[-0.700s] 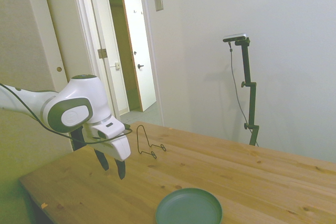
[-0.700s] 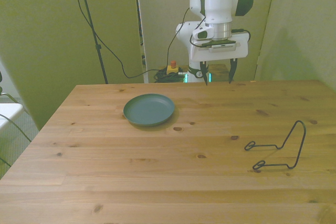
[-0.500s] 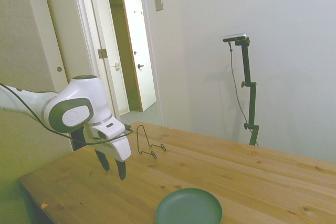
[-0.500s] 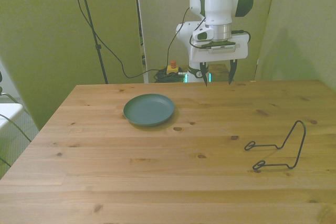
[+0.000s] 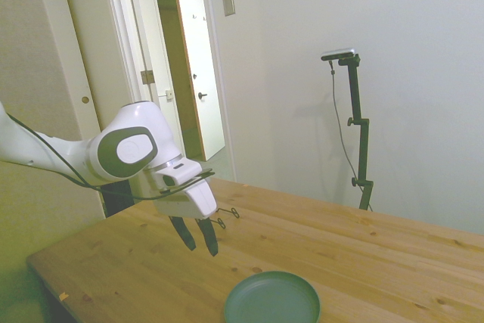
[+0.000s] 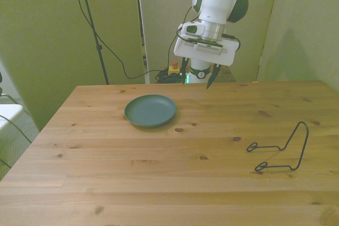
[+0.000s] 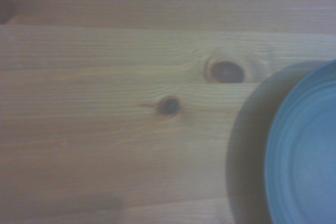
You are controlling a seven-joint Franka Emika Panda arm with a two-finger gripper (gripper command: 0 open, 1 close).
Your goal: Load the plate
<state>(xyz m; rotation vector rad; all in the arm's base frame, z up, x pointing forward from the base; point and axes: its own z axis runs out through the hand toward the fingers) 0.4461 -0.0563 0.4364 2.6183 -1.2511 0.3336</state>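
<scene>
The plate (image 6: 150, 110) lies flat and empty on the table (image 6: 169, 173), toward the front view's left and near the far edge; the wrist view catches just its rim (image 7: 304, 150) beside two dark knots in the wood. Up above and off to the front view's right of it hangs the gripper (image 6: 198, 77), tilted, with its jaws spread apart and nothing between them. In the side view it (image 5: 196, 237) sits clear of the table, short of the plate (image 5: 272, 298).

Well away, on the front view's right side, stands a thin black wire plate stand (image 6: 280, 149), which looks to be where the plate should end up. To my eye the step now is the reach for the plate. A shallow rim lying flat gives little to bite on, so I'd bring the jaws down over one edge, one finger inside and one outside, and close gently before lifting, or the plate may skid across the wood.
</scene>
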